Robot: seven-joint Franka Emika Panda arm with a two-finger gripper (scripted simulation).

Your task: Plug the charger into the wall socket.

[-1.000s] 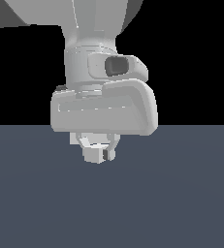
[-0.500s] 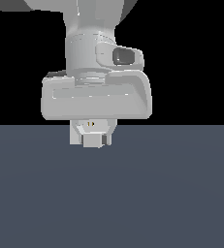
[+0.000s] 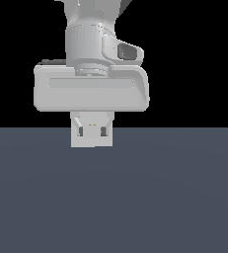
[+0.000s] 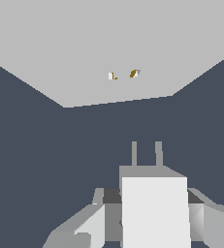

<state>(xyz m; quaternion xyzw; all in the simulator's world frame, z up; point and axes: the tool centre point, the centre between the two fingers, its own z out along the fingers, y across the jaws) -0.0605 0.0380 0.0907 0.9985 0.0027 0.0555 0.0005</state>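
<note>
My gripper [image 4: 153, 215] is shut on the charger [image 4: 154, 208], an off-white block whose two grey prongs [image 4: 134, 153] point at the wall socket [image 4: 108, 43]. The socket is a large light grey plate some way ahead, and its two small slots [image 4: 111, 75] lie roughly in line with the prongs but well apart from them. A finger [image 4: 101, 218] shows on each side of the block. In the exterior view the gripper [image 3: 91, 134] hangs under the white hand [image 3: 91, 91], with the charger's face [image 3: 91, 141] turned toward the camera. The socket shows there behind the fingers and charger.
A dark blue-grey surface [image 3: 135, 197] spreads below the hand, and behind it everything is black. The same dark surface [image 4: 31, 160] lies around the plate in the wrist view.
In the exterior view the hand has risen and moved farther from the camera. The charger stays held between the fingers.
</note>
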